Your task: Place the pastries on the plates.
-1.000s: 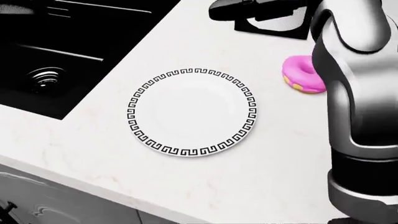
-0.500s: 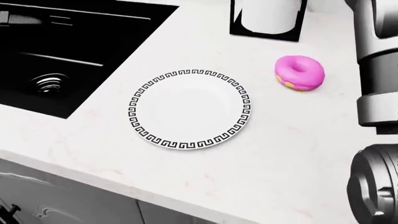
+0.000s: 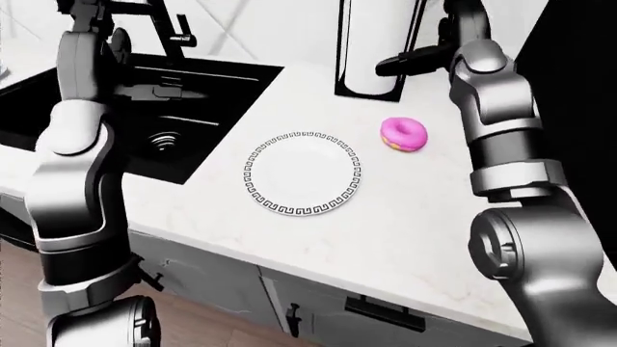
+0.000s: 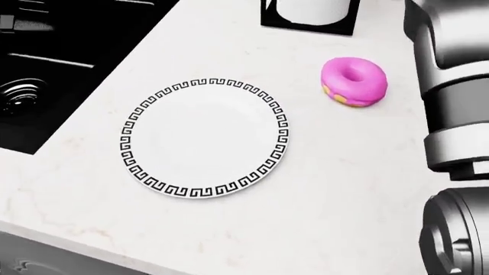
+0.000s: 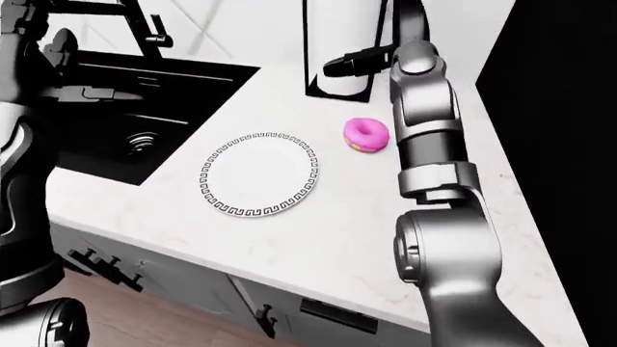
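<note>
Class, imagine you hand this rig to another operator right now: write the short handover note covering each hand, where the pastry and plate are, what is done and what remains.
Right hand: raised beside the white cylinder on a black base at the top of the left-eye view, holding nothing; whether its fingers are open or shut is unclear.
Left hand: out of frame; only the left arm shows, raised over the sink.
Pink donut: lying on the counter, to the upper right of the plate in the head view, apart from it.
Plate: nothing on it.
Done: nothing yet.
Left: grasp the donut and set it on the plate.
</note>
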Controlling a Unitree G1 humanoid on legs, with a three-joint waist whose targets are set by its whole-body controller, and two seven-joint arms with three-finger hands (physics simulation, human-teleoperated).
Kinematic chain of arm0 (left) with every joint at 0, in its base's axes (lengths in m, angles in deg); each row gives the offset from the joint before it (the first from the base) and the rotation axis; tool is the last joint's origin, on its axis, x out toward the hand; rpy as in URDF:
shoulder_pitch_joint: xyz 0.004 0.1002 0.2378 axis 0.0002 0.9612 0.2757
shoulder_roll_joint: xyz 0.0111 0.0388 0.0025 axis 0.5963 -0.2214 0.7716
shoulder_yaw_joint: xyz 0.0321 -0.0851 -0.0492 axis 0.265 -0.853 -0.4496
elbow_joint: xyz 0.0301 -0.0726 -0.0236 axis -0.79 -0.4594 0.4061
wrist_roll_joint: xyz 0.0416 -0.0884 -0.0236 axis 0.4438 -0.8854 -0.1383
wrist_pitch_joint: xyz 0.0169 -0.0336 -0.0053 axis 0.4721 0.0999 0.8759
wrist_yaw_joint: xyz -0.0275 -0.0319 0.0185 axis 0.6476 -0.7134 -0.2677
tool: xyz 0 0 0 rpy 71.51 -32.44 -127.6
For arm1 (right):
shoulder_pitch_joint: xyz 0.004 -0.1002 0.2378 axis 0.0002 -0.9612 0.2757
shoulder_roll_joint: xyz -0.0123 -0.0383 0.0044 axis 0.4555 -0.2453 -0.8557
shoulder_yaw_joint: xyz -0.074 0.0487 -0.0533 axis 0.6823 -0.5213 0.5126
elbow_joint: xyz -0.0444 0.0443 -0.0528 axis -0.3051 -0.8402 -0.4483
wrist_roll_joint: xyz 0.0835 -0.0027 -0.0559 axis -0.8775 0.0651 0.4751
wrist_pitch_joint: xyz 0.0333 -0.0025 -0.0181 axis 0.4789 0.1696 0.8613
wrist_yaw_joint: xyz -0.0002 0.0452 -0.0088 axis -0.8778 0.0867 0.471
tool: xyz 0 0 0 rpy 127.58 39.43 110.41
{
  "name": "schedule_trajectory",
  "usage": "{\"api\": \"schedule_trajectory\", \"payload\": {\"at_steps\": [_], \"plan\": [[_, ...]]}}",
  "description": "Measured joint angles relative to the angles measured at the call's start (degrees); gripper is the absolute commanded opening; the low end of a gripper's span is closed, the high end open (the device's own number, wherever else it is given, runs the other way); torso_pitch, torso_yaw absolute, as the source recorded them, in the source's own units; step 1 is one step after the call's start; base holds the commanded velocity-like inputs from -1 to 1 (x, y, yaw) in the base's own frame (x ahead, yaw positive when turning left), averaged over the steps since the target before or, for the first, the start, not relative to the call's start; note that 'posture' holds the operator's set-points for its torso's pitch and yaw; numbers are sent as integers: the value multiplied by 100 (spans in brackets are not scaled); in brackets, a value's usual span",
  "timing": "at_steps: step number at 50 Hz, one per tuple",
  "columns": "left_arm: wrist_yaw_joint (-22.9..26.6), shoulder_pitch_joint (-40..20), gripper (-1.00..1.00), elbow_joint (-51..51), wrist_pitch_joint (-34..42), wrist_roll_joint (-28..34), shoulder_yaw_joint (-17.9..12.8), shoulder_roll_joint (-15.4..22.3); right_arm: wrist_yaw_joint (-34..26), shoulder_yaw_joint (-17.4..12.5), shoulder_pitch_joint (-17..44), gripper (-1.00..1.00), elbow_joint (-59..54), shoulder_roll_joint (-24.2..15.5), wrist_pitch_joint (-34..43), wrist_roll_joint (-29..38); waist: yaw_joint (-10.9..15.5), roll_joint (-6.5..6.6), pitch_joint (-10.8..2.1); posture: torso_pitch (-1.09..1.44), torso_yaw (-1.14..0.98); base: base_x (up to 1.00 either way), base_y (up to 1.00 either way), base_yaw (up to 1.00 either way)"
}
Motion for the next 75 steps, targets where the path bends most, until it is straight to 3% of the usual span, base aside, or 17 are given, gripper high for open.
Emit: {"api": "schedule_trajectory", "payload": {"at_steps": [7,22,32,52,57,62,65,72,75], "plan": [[-19,33,100,34,-150,3,-40,6,26,51,22,100,-741,37,-281,284,2,16,-107,0,0,0,0,0],[-32,91,100,-71,-168,3,-41,-12,228,70,6,100,-2226,21,-782,660,20,-6,-83,0,0,0,0,0],[-31,88,100,-50,-150,5,-51,-6,268,97,-98,100,-2438,10,-743,934,47,-33,-128,0,0,0,0,0],[-12,143,100,-121,-265,3,-59,-49,-262,271,-87,100,-2617,102,-222,1699,31,13,-159,0,0,0,0,0],[-16,195,100,-89,-250,-24,-57,-51,-421,290,-109,61,-2609,163,-187,1847,28,32,-153,0,0,0,0,0],[-21,220,100,-64,-230,-48,-66,-45,-511,307,-83,44,-2593,187,-200,1973,25,44,-156,0,0,0,0,0],[-29,244,100,-61,-241,-48,-67,-51,-529,297,-67,19,-2559,187,-240,2028,24,46,-165,0,0,0,0,0],[-35,236,100,-20,-198,-67,-88,-14,-570,327,-39,-12,-2516,187,-278,2149,17,33,-179,0,0,0,0,0],[-37,225,100,5,-180,-73,-104,10,-600,339,-48,-40,-2489,192,-291,2204,17,34,-179,0,0,0,0,0]]}}
